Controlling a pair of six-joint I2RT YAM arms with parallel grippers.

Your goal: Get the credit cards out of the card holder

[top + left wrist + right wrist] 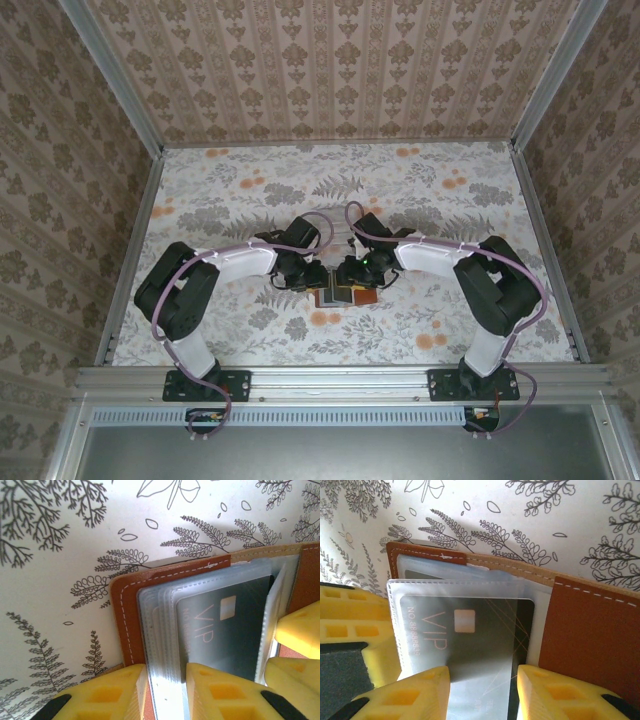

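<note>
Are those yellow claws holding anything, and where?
The left gripper pinches the card holder by its clear sleeves. The right gripper straddles the VIP credit card; whether it grips cannot be told.

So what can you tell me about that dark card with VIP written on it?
The dark grey rectangular card bears coppery VIP lettering, a pale chip and a number along one edge. It lies flat, face up, inside a clear plastic sleeve of the open brown leather wallet. Yellow fingers of the right claw sit over its near end.

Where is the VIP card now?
In the right wrist view, the VIP card sits in a clear sleeve of the open card holder, left of its brown flap.
</note>
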